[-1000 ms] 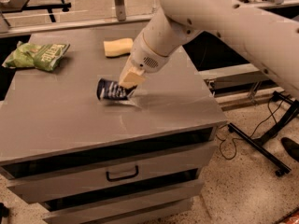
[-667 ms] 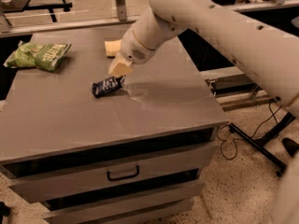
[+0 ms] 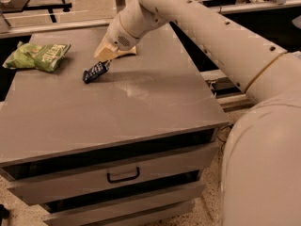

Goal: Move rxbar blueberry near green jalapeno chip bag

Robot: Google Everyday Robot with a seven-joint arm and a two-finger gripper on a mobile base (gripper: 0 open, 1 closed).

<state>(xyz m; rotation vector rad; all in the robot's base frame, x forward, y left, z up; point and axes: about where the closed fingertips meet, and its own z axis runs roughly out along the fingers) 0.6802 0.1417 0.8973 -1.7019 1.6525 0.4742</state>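
Gripper [image 3: 105,63], over the table [image 3: 141,112], clamped on one end of the rxbar blueberry [image 3: 95,72]: I would carry it low and release just beside the green jalapeno chip bag [image 3: 37,55].

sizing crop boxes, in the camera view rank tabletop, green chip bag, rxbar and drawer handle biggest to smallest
1. tabletop
2. green jalapeno chip bag
3. rxbar blueberry, held by the claw toward the tabletop's back, and drawer handle: similar length, handle nearer camera, so unranked
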